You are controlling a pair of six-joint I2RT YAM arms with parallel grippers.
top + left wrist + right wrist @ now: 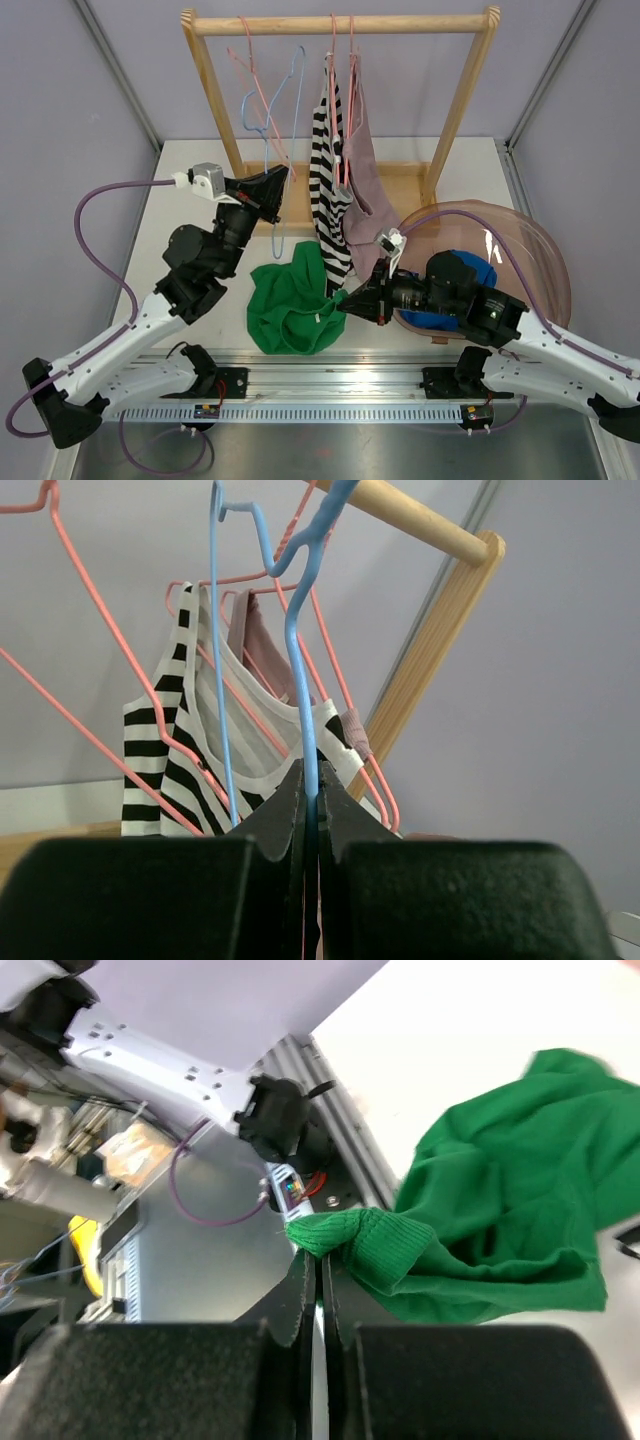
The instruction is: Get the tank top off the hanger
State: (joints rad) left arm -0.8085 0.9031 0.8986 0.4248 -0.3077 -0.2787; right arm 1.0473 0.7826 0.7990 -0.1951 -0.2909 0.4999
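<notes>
Basket [535, 238] holding blue cloth [486, 269], tank top [288, 300] nearby

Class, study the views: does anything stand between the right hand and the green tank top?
Nothing visible does. The right hand is shut on a fold of the green tank top, which lies on the table. The left hand pinches the blue hanger farther back, not between them.

Bright, even light; sharp from above, soft up close.
From above, the white desk [480, 165] is evenly lit, the green tank top [290, 300] casts only a faint shadow, and glare streaks the metal rail [360, 381]. At the wrists, the dark left gripper [311, 772] and right gripper [320, 1262] are blurred. The blue hanger [300, 680] is fairly sharp, and the desk washes out white.
</notes>
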